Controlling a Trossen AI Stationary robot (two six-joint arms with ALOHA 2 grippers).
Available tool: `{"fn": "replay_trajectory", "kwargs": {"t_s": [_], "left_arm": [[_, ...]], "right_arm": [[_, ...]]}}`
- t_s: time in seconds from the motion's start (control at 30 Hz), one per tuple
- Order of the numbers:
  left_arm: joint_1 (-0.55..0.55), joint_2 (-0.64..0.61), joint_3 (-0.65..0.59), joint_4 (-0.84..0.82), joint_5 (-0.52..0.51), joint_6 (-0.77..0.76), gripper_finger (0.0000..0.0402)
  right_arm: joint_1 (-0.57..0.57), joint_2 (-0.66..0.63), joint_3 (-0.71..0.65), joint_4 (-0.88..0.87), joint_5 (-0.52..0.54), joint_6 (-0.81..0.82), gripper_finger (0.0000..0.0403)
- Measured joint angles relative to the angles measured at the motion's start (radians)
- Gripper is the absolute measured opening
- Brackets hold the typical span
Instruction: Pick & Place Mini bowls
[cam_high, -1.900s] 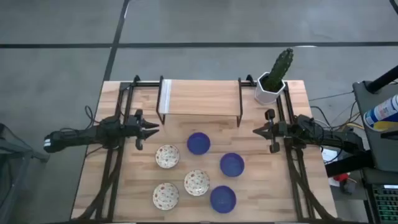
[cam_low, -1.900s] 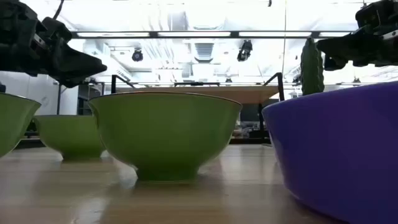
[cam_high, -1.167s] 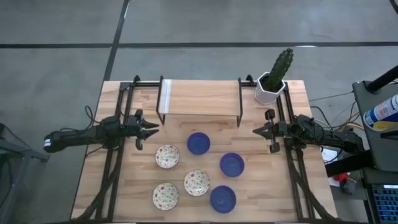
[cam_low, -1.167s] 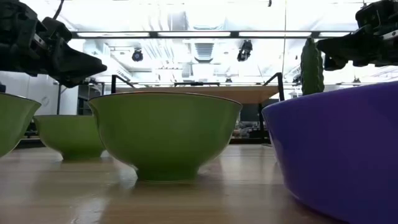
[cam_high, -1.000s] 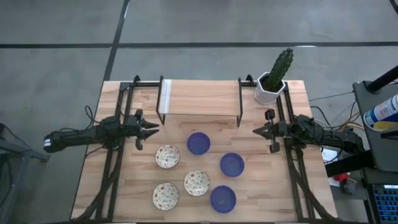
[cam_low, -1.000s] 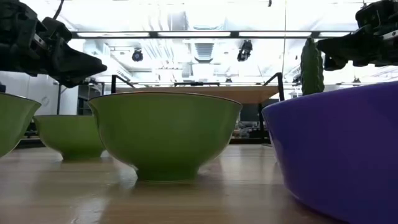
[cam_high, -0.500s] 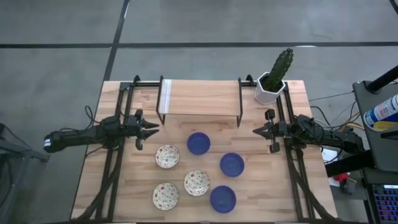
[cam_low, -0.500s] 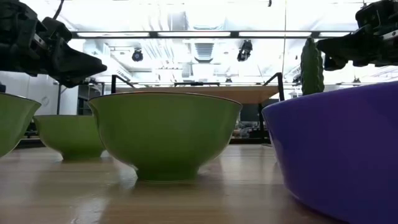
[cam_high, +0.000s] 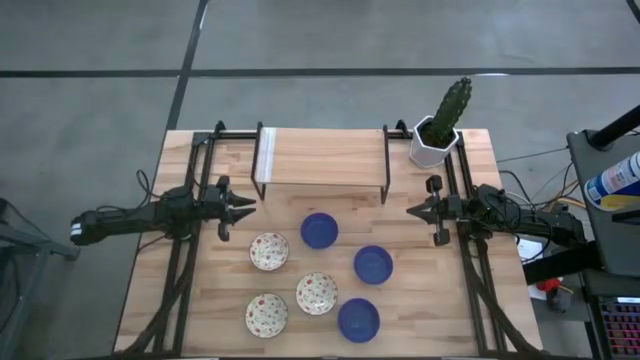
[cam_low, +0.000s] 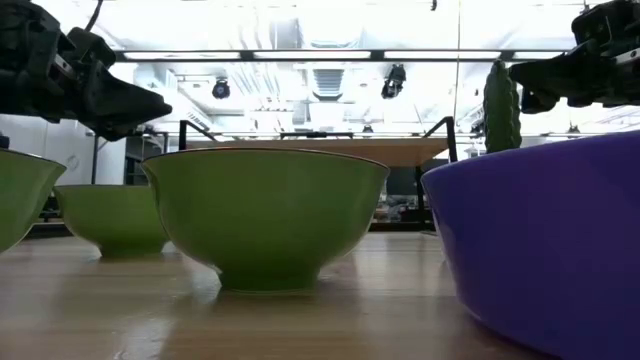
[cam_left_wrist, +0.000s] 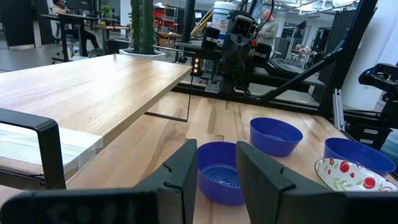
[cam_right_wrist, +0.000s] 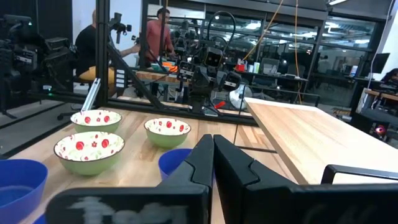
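Six mini bowls stand on their bases on the wooden table (cam_high: 220, 300). Three are deep blue (cam_high: 319, 230) (cam_high: 372, 264) (cam_high: 358, 320). Three are cream with red and green speckles (cam_high: 269, 251) (cam_high: 316, 293) (cam_high: 267, 314); their outsides are green (cam_low: 265, 215). My left gripper (cam_high: 246, 207) hovers left of the bowls, pointing right, slightly open; between its fingers the left wrist view shows a blue bowl (cam_left_wrist: 219, 177) farther off. My right gripper (cam_high: 412, 210) hovers right of the bowls, pointing left, shut (cam_right_wrist: 213, 163). Neither touches a bowl.
A raised wooden shelf on black legs (cam_high: 322, 160) spans the table's far middle. A cactus in a white hexagonal pot (cam_high: 437, 135) stands at the far right corner. Black frames (cam_high: 190, 260) run along both table sides. People (cam_right_wrist: 158, 37) sit in the room beyond.
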Motion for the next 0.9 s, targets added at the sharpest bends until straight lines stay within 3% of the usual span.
{"fn": "replay_trajectory", "kwargs": {"t_s": [0.2,0.37,0.5,0.77,0.9], "left_arm": [[0.000,0.000,0.000,0.000,0.000,0.000,0.0106],[0.000,0.000,0.000,0.000,0.000,0.000,0.0106],[0.000,0.000,0.000,0.000,0.000,0.000,0.0106],[0.000,0.000,0.000,0.000,0.000,0.000,0.0106],[0.000,0.000,0.000,0.000,0.000,0.000,0.0106]], "right_arm": [[0.000,0.000,0.000,0.002,0.000,0.034,0.0008],[0.000,0.000,0.000,0.009,0.000,0.241,0.0008],[0.000,0.000,0.000,0.010,-0.005,0.512,0.0008],[0.000,0.001,0.000,-0.021,-0.001,0.593,0.0008],[0.000,0.006,0.000,-0.021,-0.057,0.600,0.0008]]}}
